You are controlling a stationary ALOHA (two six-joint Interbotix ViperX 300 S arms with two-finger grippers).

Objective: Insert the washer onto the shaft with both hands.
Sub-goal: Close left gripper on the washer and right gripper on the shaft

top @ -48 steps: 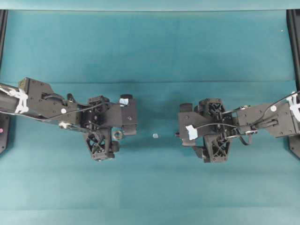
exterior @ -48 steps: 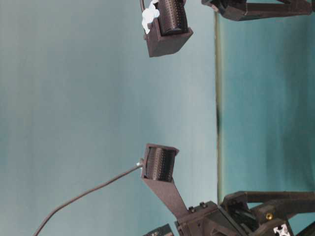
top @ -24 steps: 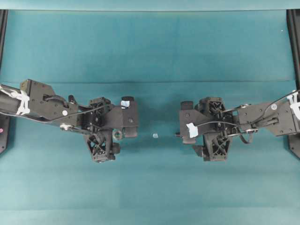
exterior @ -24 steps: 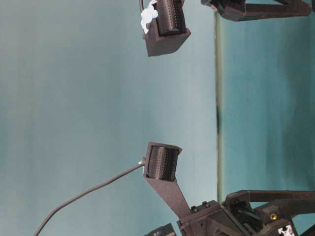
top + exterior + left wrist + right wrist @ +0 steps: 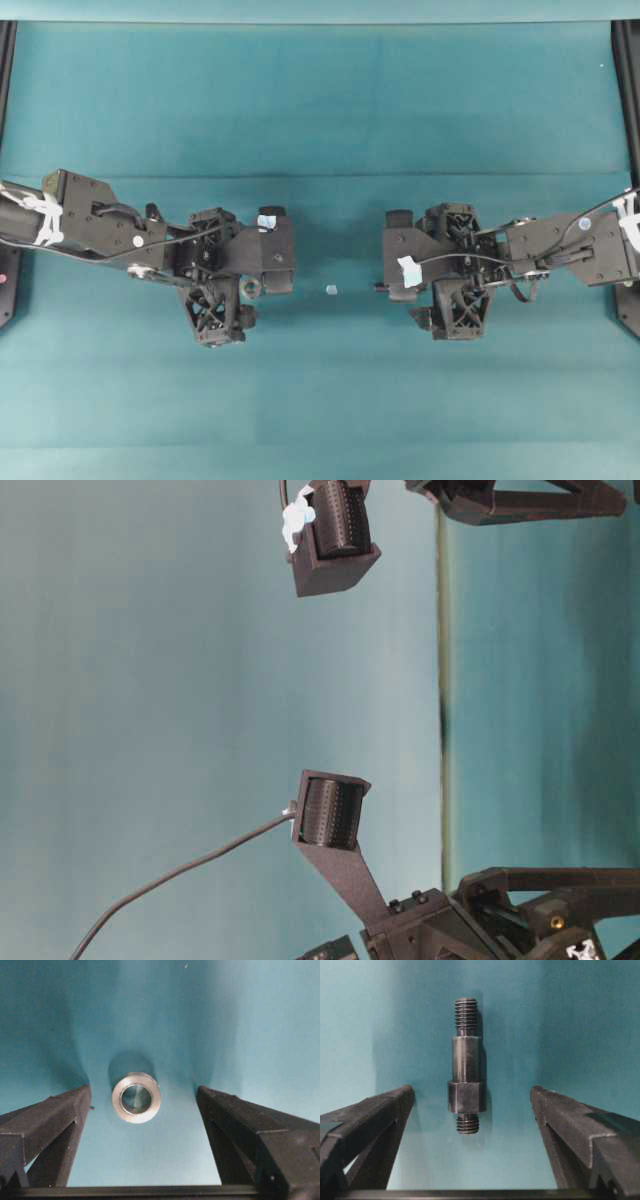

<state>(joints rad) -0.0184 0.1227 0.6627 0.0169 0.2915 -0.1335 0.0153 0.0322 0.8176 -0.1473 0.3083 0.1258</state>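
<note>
- Nearest in our left wrist view: the washer (image 5: pixel 136 1097) lies flat on the teal cloth (image 5: pixel 240 1025), hole up, between the two black fingers (image 5: pixel 47 1122) of the left gripper (image 5: pixel 143 1102). The jaws stand wide apart, touching nothing.
- The ring sits closer to the left finger than the right. We judge a small sideways shift would centre it before closing; otherwise one finger meets it first and it may skid.
- It is low and round, so we would bring the tips right down to the cloth and pinch across the outer wall, leaving the hole clear.
- In our right wrist view: the shaft (image 5: pixel 466 1065) lies on its side, pointing away from the camera, threaded at both ends, with the thicker collar at the near end. The right gripper (image 5: pixel 472 1102) is spread wide around that end, clear of it.
- We would grip at the collar, so the long far end stays free for the ring. A round rod may roll if squeezed off-centre.
- From overhead: the left gripper (image 5: pixel 268 265) and the right gripper (image 5: pixel 400 268) face each other across the middle, well apart, each arm reaching in from its own side, wrists roughly level.
- Between them lies a tiny pale chip (image 5: pixel 331 289), no part of the job.
- Neither part is picked up yet.
</note>
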